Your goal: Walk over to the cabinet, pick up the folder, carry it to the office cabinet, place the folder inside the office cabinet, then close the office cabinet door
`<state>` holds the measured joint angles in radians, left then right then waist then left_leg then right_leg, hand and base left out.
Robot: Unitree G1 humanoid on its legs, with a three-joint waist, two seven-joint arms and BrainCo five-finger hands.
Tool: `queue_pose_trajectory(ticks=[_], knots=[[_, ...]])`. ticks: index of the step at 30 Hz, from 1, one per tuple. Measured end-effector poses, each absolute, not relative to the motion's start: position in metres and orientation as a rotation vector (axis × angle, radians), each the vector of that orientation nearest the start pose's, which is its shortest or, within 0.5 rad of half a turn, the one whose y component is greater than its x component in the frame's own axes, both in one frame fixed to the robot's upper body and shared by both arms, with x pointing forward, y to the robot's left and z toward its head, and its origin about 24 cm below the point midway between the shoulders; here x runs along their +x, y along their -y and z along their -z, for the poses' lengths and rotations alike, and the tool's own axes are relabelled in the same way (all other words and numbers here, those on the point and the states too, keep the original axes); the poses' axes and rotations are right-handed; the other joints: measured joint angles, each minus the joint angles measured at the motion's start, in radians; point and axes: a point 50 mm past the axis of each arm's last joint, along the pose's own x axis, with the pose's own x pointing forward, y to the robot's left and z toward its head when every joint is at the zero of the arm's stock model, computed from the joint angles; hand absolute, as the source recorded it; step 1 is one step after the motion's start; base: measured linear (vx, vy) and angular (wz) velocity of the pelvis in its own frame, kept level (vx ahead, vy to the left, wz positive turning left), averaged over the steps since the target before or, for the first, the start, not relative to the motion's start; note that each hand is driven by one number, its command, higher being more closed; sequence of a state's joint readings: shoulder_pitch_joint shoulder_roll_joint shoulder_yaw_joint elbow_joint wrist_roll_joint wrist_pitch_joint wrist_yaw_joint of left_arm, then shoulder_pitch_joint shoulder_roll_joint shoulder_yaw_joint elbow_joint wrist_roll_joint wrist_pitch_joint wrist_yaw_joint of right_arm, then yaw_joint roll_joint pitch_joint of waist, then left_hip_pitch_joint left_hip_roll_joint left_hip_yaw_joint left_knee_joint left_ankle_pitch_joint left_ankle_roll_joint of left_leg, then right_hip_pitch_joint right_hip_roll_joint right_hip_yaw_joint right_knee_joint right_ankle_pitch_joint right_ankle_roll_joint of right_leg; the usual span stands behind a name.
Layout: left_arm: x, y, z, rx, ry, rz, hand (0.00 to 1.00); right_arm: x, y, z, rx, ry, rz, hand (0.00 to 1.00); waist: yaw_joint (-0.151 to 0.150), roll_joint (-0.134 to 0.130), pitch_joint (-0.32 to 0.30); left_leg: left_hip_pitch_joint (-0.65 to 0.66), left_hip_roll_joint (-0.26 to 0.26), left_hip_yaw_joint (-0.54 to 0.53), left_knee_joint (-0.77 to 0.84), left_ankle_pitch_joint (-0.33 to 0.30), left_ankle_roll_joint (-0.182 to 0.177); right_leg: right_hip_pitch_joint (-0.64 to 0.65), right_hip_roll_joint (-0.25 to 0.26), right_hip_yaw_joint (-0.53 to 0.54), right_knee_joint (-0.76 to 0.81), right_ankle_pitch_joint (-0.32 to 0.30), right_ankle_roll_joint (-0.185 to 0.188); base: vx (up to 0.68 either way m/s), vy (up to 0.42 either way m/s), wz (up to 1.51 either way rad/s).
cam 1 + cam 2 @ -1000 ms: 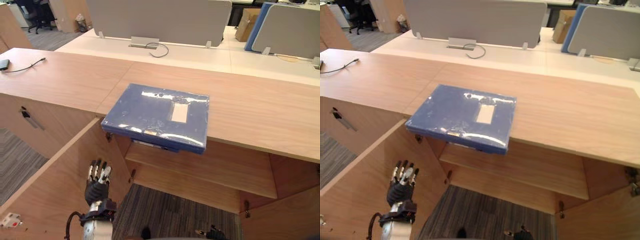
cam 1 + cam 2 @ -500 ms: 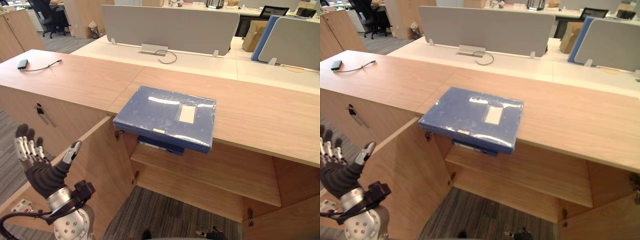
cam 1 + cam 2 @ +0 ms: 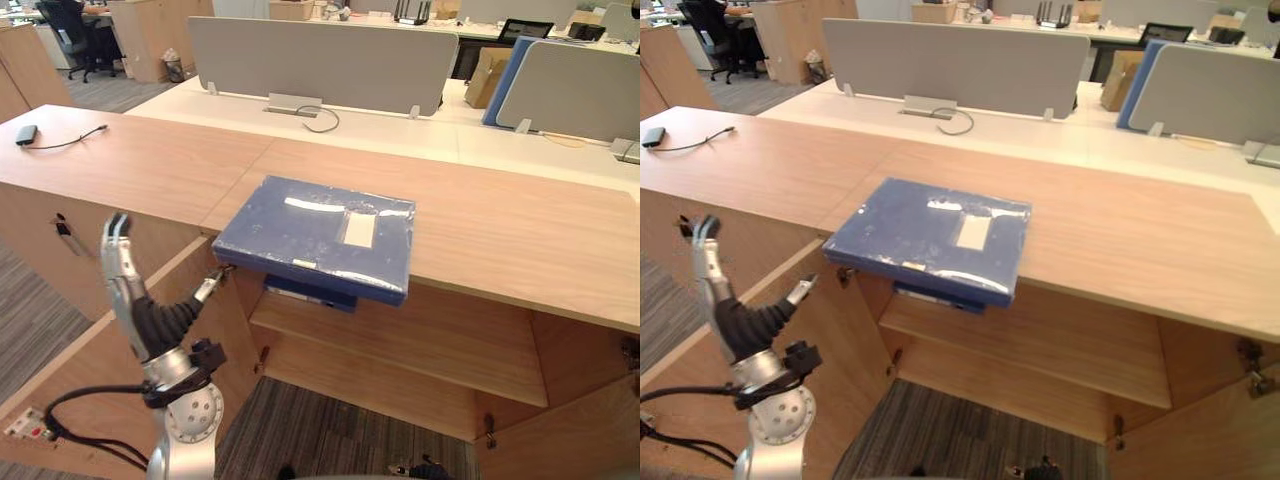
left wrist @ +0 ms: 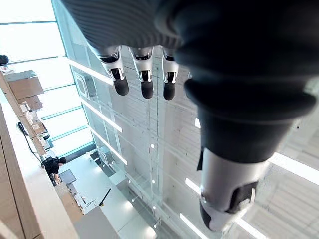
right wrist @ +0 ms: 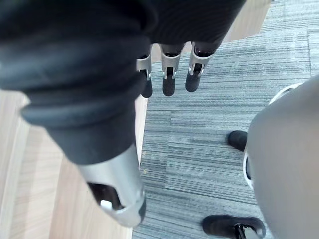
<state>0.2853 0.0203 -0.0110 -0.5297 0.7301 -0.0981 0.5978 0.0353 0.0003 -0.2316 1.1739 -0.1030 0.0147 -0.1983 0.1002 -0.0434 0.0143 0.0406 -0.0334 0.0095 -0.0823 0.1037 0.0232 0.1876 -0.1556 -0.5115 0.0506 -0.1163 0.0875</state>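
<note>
The blue folder (image 3: 318,232) lies flat on the wooden surface (image 3: 520,235), with its near edge jutting out over the open cabinet's shelf (image 3: 430,345). A second dark blue item (image 3: 305,293) is seen just beneath that overhang. The folder is judged to be stiff and boxy, of moderate weight, and its glossy skin, bright with glare, is likely to be slippery. The overhanging edge is judged the best place to take hold, with fingers slid beneath and the thumb pressed on top. A hold with both hands at opposite sides would guard against tilting.

The left hand (image 3: 155,320) is raised beside the open door (image 3: 100,375), well apart from the folder, fingers straight and thumb spread, holding nothing. The right hand (image 5: 168,79) hangs over the carpet with its fingers straight and empty.
</note>
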Motion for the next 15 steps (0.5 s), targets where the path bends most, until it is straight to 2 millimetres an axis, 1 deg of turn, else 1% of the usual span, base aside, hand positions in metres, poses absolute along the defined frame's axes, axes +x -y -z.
queue_pose_trajectory(ticks=[3, 7, 11, 15], knots=[[0.182, -0.175, -0.123, 0.736, 0.537, -0.640, 0.00, 0.080, 0.181, 0.171, -0.090, -1.229, 0.308, 0.00, -0.002, -0.001, -0.002, 0.000, 0.005, 0.004, 0.000, 0.000, -0.001, -0.002, 0.005, 0.005, -0.001, 0.001, -0.002, -0.02, -0.020, -0.05], [0.190, -0.172, -0.118, 0.800, 0.529, -0.604, 0.00, 0.079, 0.181, 0.171, -0.100, -1.238, 0.293, 0.00, -0.005, -0.001, -0.016, -0.001, 0.012, 0.014, -0.001, 0.002, -0.005, -0.010, 0.012, 0.019, -0.002, 0.003, -0.005, -0.02, -0.016, -0.08], [0.193, -0.169, -0.111, 0.846, 0.510, -0.560, 0.00, 0.077, 0.181, 0.172, -0.094, -1.244, 0.284, 0.00, -0.009, 0.000, -0.022, -0.001, 0.017, 0.024, -0.001, 0.004, -0.009, -0.013, 0.014, 0.027, -0.002, 0.006, -0.009, -0.03, -0.013, -0.07], [0.201, -0.175, -0.094, 0.933, 0.443, -0.518, 0.00, 0.079, 0.181, 0.171, -0.091, -1.239, 0.283, 0.00, -0.018, 0.002, -0.021, 0.007, 0.024, 0.024, -0.004, 0.008, -0.015, -0.007, 0.023, 0.029, -0.012, 0.011, -0.017, -0.03, -0.017, -0.03]])
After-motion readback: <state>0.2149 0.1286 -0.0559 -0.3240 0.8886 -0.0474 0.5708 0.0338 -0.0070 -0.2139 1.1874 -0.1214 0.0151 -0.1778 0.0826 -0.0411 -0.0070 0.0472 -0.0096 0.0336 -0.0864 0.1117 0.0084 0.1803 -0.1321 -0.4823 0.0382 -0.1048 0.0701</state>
